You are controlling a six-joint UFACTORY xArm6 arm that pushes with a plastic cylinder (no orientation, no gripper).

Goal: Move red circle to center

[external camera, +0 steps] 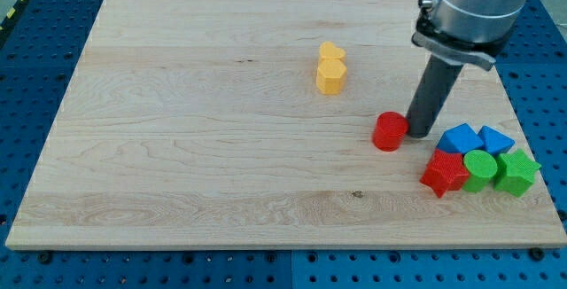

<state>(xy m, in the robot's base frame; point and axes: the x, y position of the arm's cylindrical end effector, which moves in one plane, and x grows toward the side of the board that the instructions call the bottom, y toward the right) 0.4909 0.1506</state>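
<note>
On the pale wooden tabletop (177,147), the small, rigid, likely light red circle (389,132) sits right of centre, the arm's handless rod tip (420,134) touching its right side, best pushed there to slide leftward.

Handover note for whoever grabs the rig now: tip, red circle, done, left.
My tip is down on the board, right beside the red circle, on its view-right side.
Red circle sits right of the board's middle, below and right of the two yellow blocks.
Cluster at the view's lower right: red star, green circle, green star, two blue blocks.
Done: tip lined up behind the circle.
Left: push it toward the view's left to center.
</note>
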